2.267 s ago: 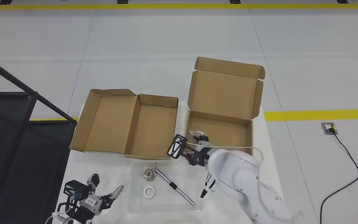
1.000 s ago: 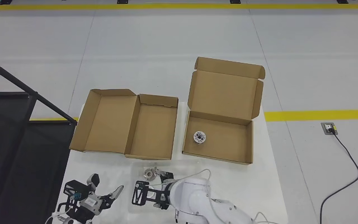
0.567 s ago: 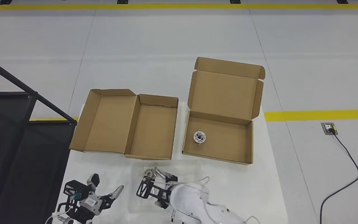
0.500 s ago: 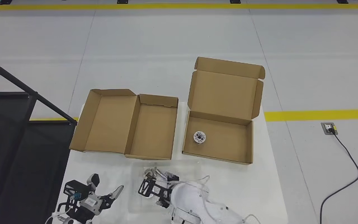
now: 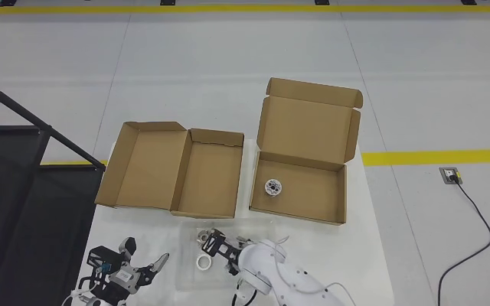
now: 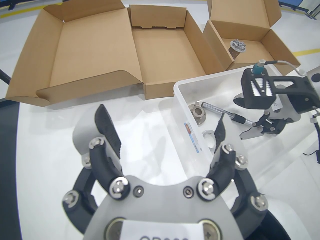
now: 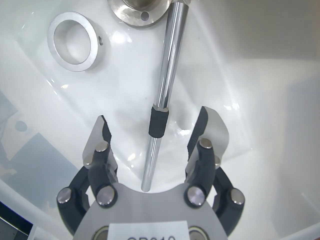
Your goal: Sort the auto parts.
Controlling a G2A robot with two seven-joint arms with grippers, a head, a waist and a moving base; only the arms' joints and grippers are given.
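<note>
My right gripper (image 7: 152,116) sits spread inside the clear bin (image 6: 178,87), straddling the steel rod (image 7: 170,48) — its long axis runs straight out between the fingers (image 7: 103,131), square to their closing line.

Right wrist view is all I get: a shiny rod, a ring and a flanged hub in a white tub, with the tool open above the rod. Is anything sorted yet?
Observer: Yes. One toothed metal part lies in the right cardboard box, beyond the tub.
Visitor: Is that the only box?
Observer: No. A second box lies open to its left, lid folded flat.
Visitor: And the other arm?
Observer: The left tool hangs open over the table, outside the tub.
</note>
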